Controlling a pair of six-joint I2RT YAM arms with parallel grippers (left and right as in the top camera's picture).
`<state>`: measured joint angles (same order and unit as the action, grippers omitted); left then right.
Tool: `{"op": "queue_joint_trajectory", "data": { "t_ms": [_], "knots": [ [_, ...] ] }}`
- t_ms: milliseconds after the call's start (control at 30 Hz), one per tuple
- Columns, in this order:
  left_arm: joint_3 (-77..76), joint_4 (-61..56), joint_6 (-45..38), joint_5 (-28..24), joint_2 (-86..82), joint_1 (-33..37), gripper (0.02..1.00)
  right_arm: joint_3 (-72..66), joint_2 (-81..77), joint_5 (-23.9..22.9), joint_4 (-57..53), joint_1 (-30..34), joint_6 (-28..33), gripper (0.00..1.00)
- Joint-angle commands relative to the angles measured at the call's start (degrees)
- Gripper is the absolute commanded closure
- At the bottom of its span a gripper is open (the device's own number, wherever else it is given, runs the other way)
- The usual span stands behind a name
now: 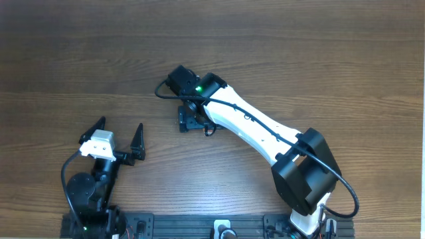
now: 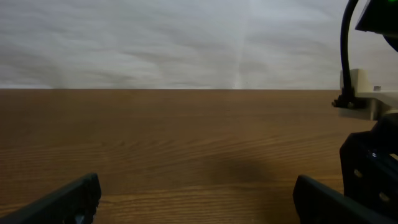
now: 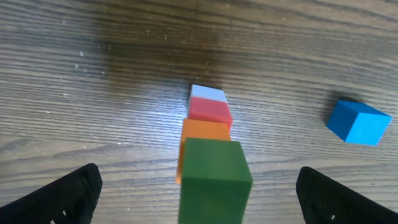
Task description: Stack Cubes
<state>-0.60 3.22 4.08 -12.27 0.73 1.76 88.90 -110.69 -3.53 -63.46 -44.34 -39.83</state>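
In the right wrist view a stack of cubes stands on the wooden table, seen from above. A green cube (image 3: pixel 214 177) is on top, with an orange cube (image 3: pixel 204 130), a red cube (image 3: pixel 210 111) and a pale cube (image 3: pixel 207 93) showing below it. A blue cube (image 3: pixel 359 121) lies alone on the table beside the stack. My right gripper (image 3: pixel 199 190) hangs open above the stack, its fingers wide on either side and holding nothing; the top view places it (image 1: pixel 192 121) near the table's middle. My left gripper (image 1: pixel 119 131) stands open and empty near the front left.
The wooden table (image 1: pixel 319 60) stretches bare to the back and right. The right arm (image 1: pixel 252 126) crosses from the front right toward the middle. In the left wrist view part of that arm (image 2: pixel 373 155) stands close by at one side.
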Motion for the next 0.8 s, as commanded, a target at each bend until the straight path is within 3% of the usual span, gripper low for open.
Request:
{"op": "queue_joint_trajectory", "data": {
  "t_ms": [33,300,567,667,800],
  "knots": [
    [0.3,0.0,-0.7,-0.8,-0.6,0.2,0.018,-0.3,4.5,-0.4,0.3,0.2,1.7,0.007],
    [0.3,0.0,-0.7,-0.8,-0.6,0.2,0.020,-0.3,17.4,-3.1,-2.5,2.5,4.6,0.007],
    [0.3,0.0,-0.7,-0.8,-0.6,0.2,0.023,-3.4,23.9,-5.8,-12.2,11.2,7.3,0.009],
    [0.3,0.0,-0.7,-0.8,-0.6,0.2,0.018,-11.2,23.8,-5.5,-7.9,13.4,7.8,0.009],
    [0.3,0.0,-0.7,-0.8,-0.6,0.2,0.020,-21.2,23.6,-1.1,1.9,15.7,10.9,0.007]
  ]
}}
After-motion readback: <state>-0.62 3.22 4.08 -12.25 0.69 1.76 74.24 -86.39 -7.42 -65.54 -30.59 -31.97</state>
